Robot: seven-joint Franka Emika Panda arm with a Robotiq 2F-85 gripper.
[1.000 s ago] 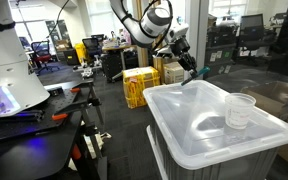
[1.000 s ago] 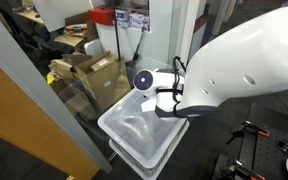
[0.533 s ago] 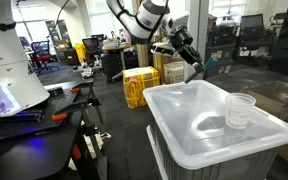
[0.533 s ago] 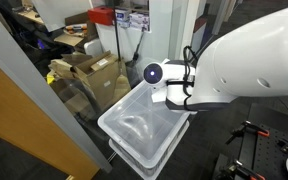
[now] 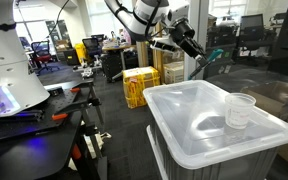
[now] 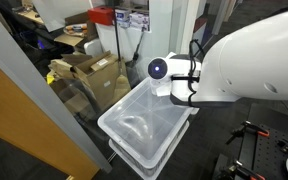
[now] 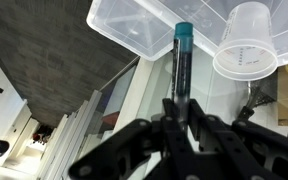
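Hand (image 7: 181, 108) seen from the wrist: the fingers are closed narrowly on a dark marker (image 7: 182, 62), which lies crosswise to them, teal cap at one end. Beyond the cap lies the clear bin lid (image 7: 134, 25). A translucent cup (image 7: 246, 45) stands on it, just to one side of the marker's tip. In an exterior view the hand (image 5: 191, 47) hangs raised, with the bin lid (image 5: 189, 125) and cup (image 5: 240, 110) below it and well apart.
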